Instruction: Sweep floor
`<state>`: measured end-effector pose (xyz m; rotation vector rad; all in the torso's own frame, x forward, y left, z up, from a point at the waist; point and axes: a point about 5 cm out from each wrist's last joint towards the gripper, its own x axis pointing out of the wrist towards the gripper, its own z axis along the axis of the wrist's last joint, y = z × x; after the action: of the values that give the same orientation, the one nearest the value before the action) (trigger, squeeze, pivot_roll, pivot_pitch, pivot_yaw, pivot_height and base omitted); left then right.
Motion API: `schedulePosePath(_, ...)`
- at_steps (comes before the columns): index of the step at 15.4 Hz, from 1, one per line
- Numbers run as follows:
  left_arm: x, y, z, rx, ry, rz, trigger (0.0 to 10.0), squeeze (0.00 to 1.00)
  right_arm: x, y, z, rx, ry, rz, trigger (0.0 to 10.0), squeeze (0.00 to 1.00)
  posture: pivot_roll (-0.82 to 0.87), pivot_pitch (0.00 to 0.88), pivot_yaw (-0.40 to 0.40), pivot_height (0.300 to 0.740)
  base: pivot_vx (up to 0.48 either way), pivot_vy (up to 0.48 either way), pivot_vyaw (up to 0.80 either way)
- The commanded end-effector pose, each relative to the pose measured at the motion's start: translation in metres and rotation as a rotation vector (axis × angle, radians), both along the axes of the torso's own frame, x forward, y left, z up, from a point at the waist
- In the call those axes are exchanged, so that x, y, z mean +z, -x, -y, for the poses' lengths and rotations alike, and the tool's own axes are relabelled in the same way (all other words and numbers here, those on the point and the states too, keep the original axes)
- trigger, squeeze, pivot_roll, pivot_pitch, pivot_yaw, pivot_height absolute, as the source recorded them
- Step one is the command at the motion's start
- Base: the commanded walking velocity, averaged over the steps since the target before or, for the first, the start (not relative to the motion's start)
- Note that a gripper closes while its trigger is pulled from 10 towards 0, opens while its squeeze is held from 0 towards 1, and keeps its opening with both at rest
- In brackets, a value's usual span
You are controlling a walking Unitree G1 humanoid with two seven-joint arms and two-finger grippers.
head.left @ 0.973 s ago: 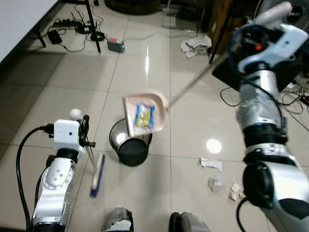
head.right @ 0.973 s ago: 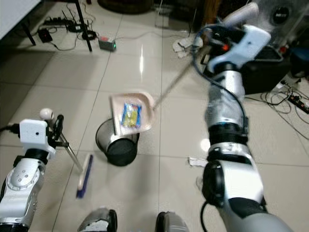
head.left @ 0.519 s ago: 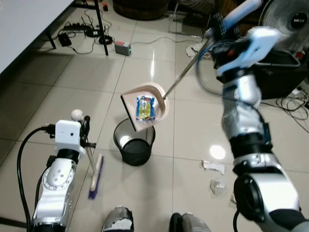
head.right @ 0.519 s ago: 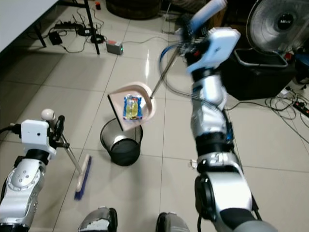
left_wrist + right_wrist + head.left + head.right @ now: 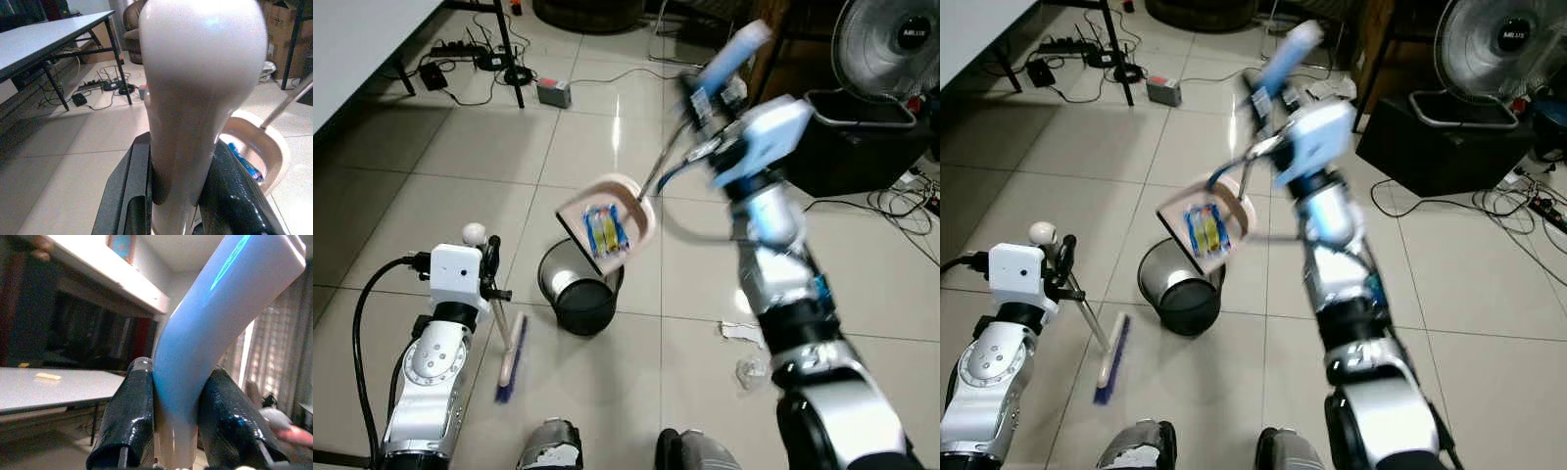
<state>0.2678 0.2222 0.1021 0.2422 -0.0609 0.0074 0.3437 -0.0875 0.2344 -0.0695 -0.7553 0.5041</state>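
Overhead: a tiled room with a humanoid robot holding a tool in each arm.
Right gripper (image 5: 168, 431): raised high, its two black fingers clamped on the pale blue handle (image 5: 732, 54) of a long-handled dustpan (image 5: 612, 225).
Dustpan: pink, tilted steeply just above the black wire wastebasket (image 5: 579, 289), a blue-and-yellow wrapper (image 5: 604, 227) lying in its scoop.
Left gripper (image 5: 181, 196): low at the robot's left side, fingers pressed against the white handle (image 5: 195, 88) of a broom.
Broom: its metal shaft slants down to a blue-bristled head (image 5: 512, 354) resting on the floor tiles (image 5: 401, 215), beside the wastebasket.
Debris: scraps of white paper (image 5: 741, 333) and a clear crumpled piece (image 5: 751, 370) lie on the floor to the robot's right, apart from the broom.
Surroundings: a grey table (image 5: 352, 39) with black legs at far left, cables and a power strip (image 5: 440, 49) beneath it; a fan (image 5: 886, 44) and a black bin (image 5: 857, 137) at far right.
Foreground: the robot's two feet (image 5: 553, 448) at the lower edge.
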Motion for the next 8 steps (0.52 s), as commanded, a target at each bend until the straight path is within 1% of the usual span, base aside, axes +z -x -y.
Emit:
schedulePosePath(1, 0.002, -0.001, 0.001, -0.01, -0.009, 0.016, 10.0, 0.0, 0.017, 0.01, -0.005, 0.023, 0.05, 0.14, 10.0, 0.0, 0.09, 0.142, -0.014, 0.74, 0.0, 0.0, 0.0)
schedulePosePath(6, 0.003, -0.002, 0.002, -0.014, -0.014, 0.016, 10.0, 0.0, 0.014, 0.022, -0.017, 0.06, 0.161, 0.249, 10.0, 0.0, 0.09, 0.141, -0.014, 0.74, 0.0, 0.0, 0.0)
schedulePosePath(7, 0.002, -0.002, 0.003, -0.023, -0.022, 0.014, 10.0, 0.0, 0.017, 0.024, -0.015, 0.049, 0.144, 0.276, 10.0, 0.0, 0.09, 0.139, -0.013, 0.74, 0.0, 0.0, 0.0)
schedulePosePath(8, 0.002, -0.002, 0.004, -0.025, -0.025, 0.014, 10.0, 0.0, 0.018, 0.024, -0.015, 0.046, 0.137, 0.282, 10.0, 0.0, 0.09, 0.139, -0.013, 0.74, 0.0, 0.0, 0.0)
